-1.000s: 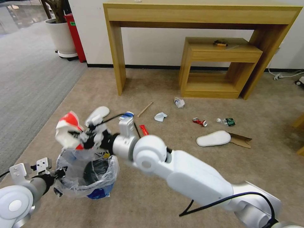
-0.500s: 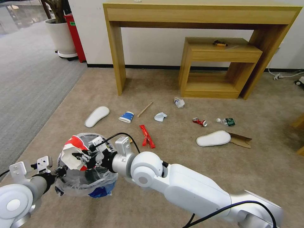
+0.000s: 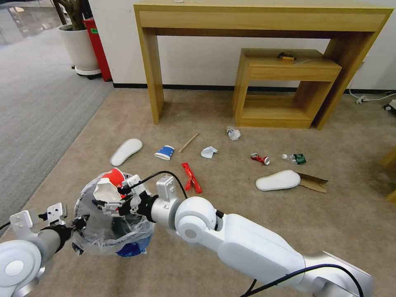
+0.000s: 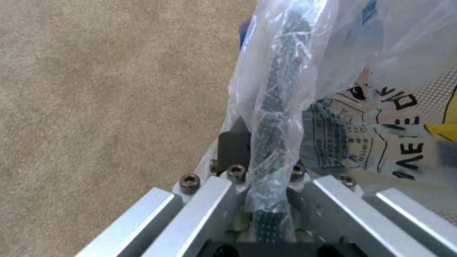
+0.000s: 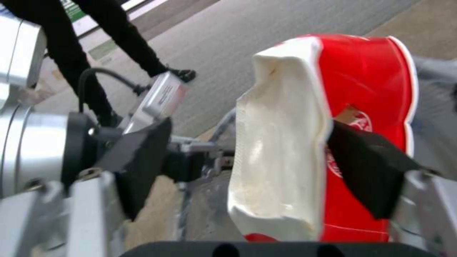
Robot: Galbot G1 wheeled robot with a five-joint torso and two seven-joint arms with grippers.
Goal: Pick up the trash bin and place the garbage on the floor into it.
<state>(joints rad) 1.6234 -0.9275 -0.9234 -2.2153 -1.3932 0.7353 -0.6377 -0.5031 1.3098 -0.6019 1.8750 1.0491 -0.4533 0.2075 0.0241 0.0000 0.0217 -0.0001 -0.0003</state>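
Red cup (image 3: 110, 185), crushed, sits between our right gripper (image 3: 108, 198) fingers (image 5: 371, 167) above the bin (image 3: 113, 225), which our left gripper (image 3: 76, 225) holds off the floor (image 3: 231, 231), clamped on its bagged rim. In the right wrist view the fingers look parted, one barely touching the cup. It hangs near the bin's far edge, so we risk it tipping out, or the slick bag (image 4: 281, 89) slipping.
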